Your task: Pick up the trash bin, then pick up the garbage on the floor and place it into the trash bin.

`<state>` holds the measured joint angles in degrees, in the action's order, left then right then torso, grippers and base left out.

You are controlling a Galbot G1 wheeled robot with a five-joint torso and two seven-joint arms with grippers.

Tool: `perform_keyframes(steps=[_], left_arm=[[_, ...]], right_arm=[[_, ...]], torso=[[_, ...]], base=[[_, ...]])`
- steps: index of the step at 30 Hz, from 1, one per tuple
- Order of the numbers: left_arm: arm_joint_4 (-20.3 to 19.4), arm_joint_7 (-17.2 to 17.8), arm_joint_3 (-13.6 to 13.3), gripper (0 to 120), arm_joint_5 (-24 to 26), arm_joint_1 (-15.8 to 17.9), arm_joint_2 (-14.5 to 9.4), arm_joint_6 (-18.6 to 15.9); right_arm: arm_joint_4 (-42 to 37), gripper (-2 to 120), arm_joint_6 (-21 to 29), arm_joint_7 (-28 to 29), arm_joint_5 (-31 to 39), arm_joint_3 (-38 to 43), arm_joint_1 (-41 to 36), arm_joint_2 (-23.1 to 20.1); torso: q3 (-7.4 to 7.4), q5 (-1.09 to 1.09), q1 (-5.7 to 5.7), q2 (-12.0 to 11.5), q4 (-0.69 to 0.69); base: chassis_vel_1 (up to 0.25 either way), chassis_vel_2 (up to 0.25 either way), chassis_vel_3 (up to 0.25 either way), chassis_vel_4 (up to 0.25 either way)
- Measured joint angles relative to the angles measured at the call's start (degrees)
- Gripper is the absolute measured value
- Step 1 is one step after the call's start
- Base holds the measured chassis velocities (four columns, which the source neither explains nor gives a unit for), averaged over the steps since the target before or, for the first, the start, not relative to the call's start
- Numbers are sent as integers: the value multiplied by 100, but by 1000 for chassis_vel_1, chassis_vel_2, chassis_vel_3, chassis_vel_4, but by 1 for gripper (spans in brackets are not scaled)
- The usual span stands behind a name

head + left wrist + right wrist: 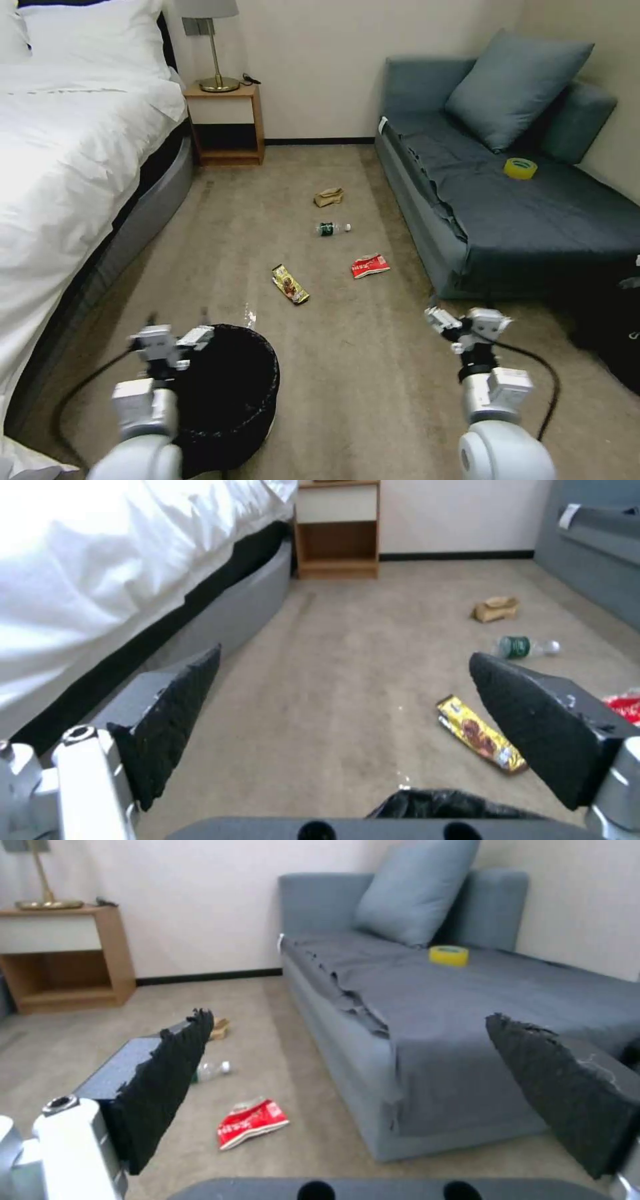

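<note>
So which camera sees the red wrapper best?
The right wrist view: the red wrapper lies close and whole on the carpet. The head view shows it small and far; the left wrist view catches just an edge.

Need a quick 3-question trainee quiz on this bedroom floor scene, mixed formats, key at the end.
1. True or false: the left gripper is already shut on the trash bin.
2. Which litter piece lies nearest the bin? A) red wrapper B) gold-brown wrapper C) bottle D) brown paper bag
3. Fill in: the yellow tape roll sits on the ____.

Key:
1. False. Its fingers are open, above the bin's rim on the bed side.
2. B
3. Sofa. The right gripper, also open, hovers over the carpet near the sofa's corner.
</note>
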<state>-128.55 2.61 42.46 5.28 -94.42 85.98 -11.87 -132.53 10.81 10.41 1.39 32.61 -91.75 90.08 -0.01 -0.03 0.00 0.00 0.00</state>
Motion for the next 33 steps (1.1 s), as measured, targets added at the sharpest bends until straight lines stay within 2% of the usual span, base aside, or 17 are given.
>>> perform_keyframes(steps=[2,5,9,11,13,15,18,19,22,28,33], left_arm=[[-22,30,2,100,57,-35,-80,0],[-115,144,-4,100,326,-131,-369,-115],[-149,265,-2,100,580,-124,-539,-279],[-213,533,-21,100,889,-112,-651,-552],[-303,969,-79,100,1331,-95,-784,-1021],[-322,1066,-94,100,1409,-90,-818,-1136],[-514,1538,-153,100,1777,-128,-947,-1837],[-514,1538,-153,100,1777,-128,-947,-1837],[-678,1916,-176,100,2158,-171,-1053,-2457],[-541,2119,-179,100,2270,-100,-1185,-2845],[-185,2178,-190,100,2418,-16,-1251,-3042]], right_arm=[[-20,100,9,29,21,7,-36,0],[-46,100,12,81,35,29,-96,22],[-46,100,11,96,36,54,-106,37],[-46,100,10,98,36,62,-106,47],[-44,100,10,98,36,65,-100,53],[-44,100,10,98,37,65,-99,54],[-88,100,10,95,32,63,-137,71],[-88,100,10,95,32,63,-137,71],[-160,100,-1,89,22,67,-194,85],[-173,100,-24,83,-2,77,-204,104],[-117,100,-66,83,-45,88,-204,129]], torso=[[0,5,0,0,0],[0,3,0,0,0],[0,2,0,0,0],[0,3,0,0,0],[0,3,0,0,0],[0,3,0,0,-1],[1,3,0,0,0],[1,3,0,0,0],[0,4,0,0,0],[1,3,0,0,0],[1,3,0,0,0]], base=[[0,0,0,0],[0,0,0,0],[0,0,0,0],[0,0,0,0],[0,0,0,0],[0,0,0,0],[0,0,0,0],[0,0,0,0],[0,0,0,0],[0,0,0,0],[0,0,0,0]])
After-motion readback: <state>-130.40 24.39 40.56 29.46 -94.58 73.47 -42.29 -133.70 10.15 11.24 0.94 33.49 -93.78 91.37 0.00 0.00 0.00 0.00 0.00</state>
